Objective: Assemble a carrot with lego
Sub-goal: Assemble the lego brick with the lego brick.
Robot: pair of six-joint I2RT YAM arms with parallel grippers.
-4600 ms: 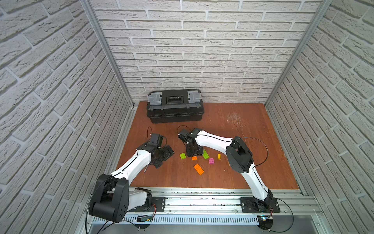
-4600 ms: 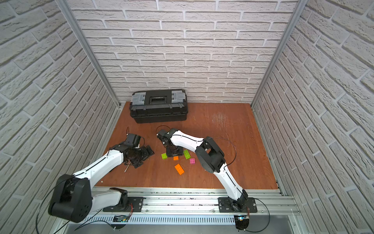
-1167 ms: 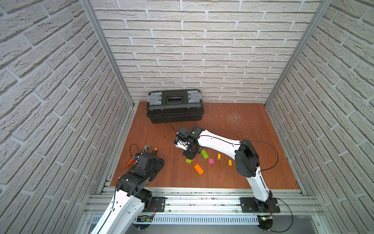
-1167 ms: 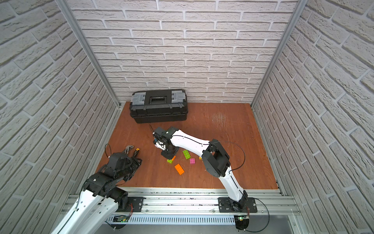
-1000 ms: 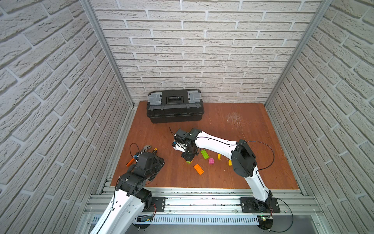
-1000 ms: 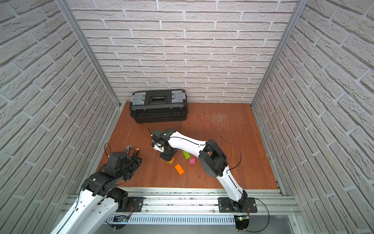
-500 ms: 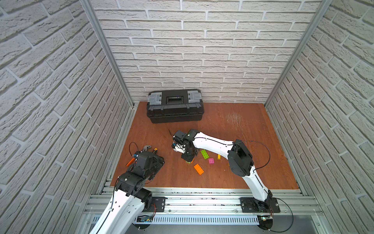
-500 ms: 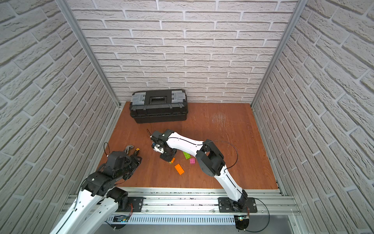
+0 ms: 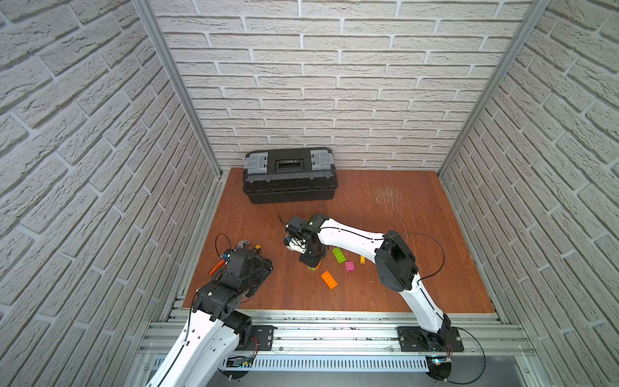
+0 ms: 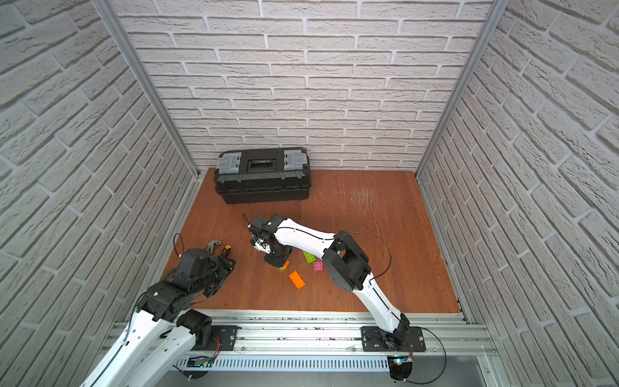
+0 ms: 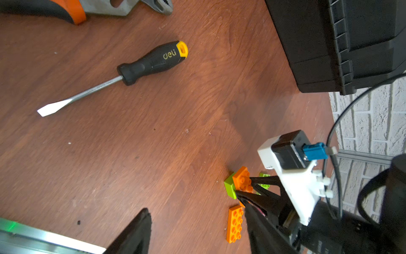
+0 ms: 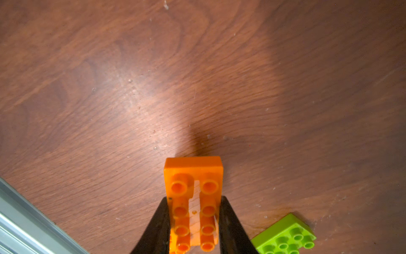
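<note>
Withdrawn to near-left corner, left end effector (image 9: 262,266) is held spread; orange brick (image 12: 193,167) is pinched by right end effector (image 12: 194,200); "deli" is read on screwdriver (image 11: 151,62).

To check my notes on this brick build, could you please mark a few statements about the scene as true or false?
1. The right gripper is shut on an orange brick. True.
2. The toolbox stands open. False: its lid is shut.
3. The left gripper holds the screwdriver. False: it is open and empty, and the screwdriver lies on the table.
4. A second orange brick lies loose on the table. True.
5. The pink brick sits on top of the long green brick. False: they lie apart, each on the table.
</note>
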